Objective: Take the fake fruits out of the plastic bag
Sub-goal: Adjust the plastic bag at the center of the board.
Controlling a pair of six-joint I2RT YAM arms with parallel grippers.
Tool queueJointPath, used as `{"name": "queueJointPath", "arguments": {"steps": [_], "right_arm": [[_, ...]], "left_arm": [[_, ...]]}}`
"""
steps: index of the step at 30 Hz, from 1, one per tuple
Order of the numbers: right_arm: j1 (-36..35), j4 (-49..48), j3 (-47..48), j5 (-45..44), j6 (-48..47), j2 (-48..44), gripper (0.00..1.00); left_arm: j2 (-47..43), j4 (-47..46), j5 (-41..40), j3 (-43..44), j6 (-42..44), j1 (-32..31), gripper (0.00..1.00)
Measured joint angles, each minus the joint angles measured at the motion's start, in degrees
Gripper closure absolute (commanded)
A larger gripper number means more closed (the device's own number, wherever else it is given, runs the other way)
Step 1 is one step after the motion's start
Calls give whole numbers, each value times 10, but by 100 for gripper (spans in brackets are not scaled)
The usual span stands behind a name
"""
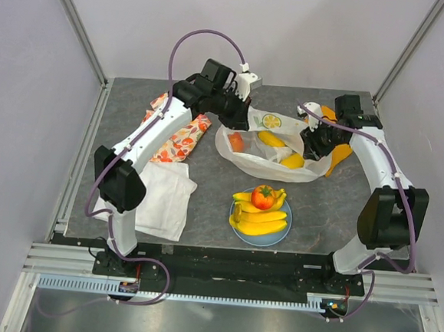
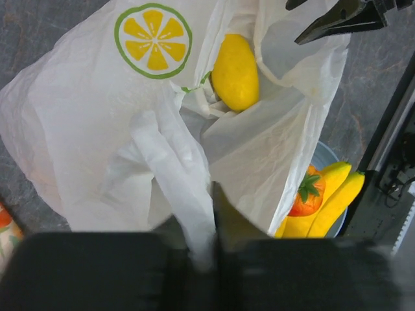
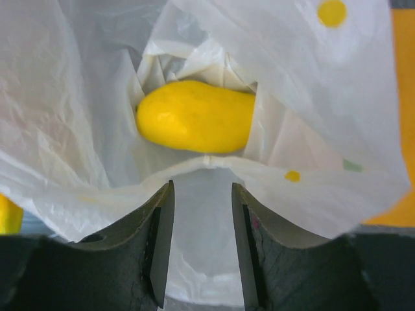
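Observation:
The white plastic bag (image 1: 262, 163) lies at the table's middle with its mouth spread. Yellow fruits (image 1: 272, 138) and an orange one (image 1: 237, 142) show inside it. My left gripper (image 1: 237, 118) is at the bag's far left edge. In the left wrist view it (image 2: 206, 223) is shut on a twisted strip of the bag (image 2: 175, 162), and a yellow fruit (image 2: 235, 71) lies inside. My right gripper (image 1: 313, 146) is at the bag's right side. In the right wrist view it (image 3: 202, 194) is open over the bag's rim, with a yellow fruit (image 3: 194, 116) just beyond the tips.
A light-blue plate (image 1: 276, 236) in front of the bag holds bananas (image 1: 262, 224) and a red-orange fruit (image 1: 263, 196). An orange floral cloth (image 1: 179, 138) and a white cloth (image 1: 164, 198) lie at the left. An orange object (image 1: 338, 156) lies right of the bag.

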State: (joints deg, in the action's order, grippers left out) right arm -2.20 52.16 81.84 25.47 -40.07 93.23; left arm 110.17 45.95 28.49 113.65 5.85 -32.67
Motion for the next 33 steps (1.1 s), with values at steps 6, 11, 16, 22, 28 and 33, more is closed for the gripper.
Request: {"name": "queueJointPath", "arguments": {"steps": [6,11,16,22,28,33], "right_arm": [[-37,-21,7,17,27,41,53],[-59,-26,26,21,66,59,55],[-59,-37,60,30,109,96,55],[-67,-37,103,35,144,140,55],[-70,-34,107,45,164,149,55],[-70,-33,107,47,171,158,56]], "left_arm": [[-15,6,-56,10,18,-10,35],[-102,-3,-38,15,83,-21,25],[-156,26,-4,47,183,-104,27],[-134,50,-10,-23,277,-179,26],[-73,60,-71,-77,332,-185,27],[-52,48,-115,-98,349,-188,35]]}}
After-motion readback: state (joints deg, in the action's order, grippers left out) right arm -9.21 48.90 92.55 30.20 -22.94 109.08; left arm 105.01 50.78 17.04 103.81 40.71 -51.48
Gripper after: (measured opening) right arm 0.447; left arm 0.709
